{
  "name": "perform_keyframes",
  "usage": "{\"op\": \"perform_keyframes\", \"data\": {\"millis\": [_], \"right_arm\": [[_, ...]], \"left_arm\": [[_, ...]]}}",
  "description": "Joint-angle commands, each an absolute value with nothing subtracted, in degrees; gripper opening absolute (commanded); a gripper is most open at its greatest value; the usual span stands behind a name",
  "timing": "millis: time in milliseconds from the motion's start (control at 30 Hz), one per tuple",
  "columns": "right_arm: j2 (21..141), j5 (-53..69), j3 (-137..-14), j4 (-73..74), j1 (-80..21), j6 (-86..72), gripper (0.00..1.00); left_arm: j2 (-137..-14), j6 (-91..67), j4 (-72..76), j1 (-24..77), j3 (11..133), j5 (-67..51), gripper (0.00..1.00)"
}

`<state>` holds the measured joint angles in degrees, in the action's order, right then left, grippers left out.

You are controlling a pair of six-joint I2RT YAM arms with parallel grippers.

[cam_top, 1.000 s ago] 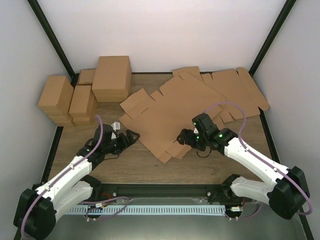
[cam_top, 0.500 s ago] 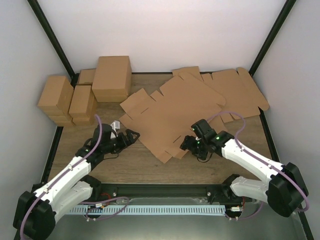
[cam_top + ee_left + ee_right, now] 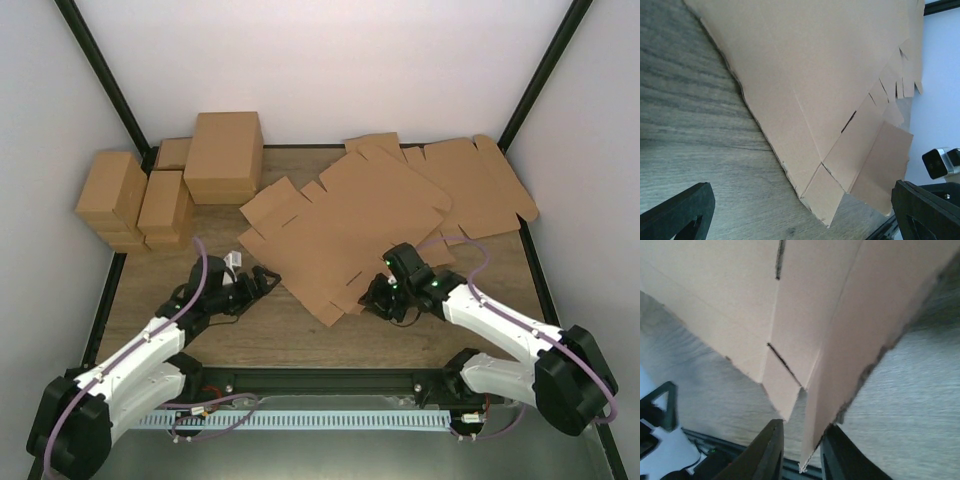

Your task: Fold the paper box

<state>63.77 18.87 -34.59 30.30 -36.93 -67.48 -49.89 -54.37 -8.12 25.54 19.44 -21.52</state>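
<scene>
Right tool (image 3: 380,299) sits at the near corner of the paper box (image 3: 350,220), narrowed around a corner flap. I cannot tell whether the fingers (image 3: 771,450) truly pinch it. The box is a flat, unfolded sheet lying mid-tabletop (image 3: 300,335), so folding has barely begun. The left tool (image 3: 264,275) hangs wide open just beside the sheet's near-left edge, holding nothing.

The likely trouble is a thin flap caught only at its edge. It could slip free, or a pull could drag the whole sheet instead of bending it along a crease, since nothing pins it down.

Only the right wrist view shows the flap raised between the fingers; from above the wrist hides this. Only the top view shows the stacked cartons (image 3: 150,195) far left and a second flat sheet (image 3: 480,180) far right.
</scene>
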Motion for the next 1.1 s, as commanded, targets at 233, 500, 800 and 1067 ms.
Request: {"op": "perform_keyframes", "data": {"millis": [233,500,800,1067], "right_arm": [[59.68,24.17,-41.29,28.29,-36.91,-76.50,0.05],[55.23,24.24,-42.53,29.40,-36.91,-78.28,0.02],[54.47,26.01,-43.48,29.68,-36.91,-77.61,0.01],[54.67,26.57,-43.72,29.49,-36.88,-77.00,0.01]], "left_arm": [[-51.21,-65.89,5.20,25.51,15.92,-25.18,1.00],[-57.66,-70.57,13.06,25.45,16.80,-25.29,1.00],[-64.61,-75.13,23.68,25.54,16.29,-24.11,0.90],[-69.72,-77.43,26.32,26.10,17.32,-22.30,0.85]]}}
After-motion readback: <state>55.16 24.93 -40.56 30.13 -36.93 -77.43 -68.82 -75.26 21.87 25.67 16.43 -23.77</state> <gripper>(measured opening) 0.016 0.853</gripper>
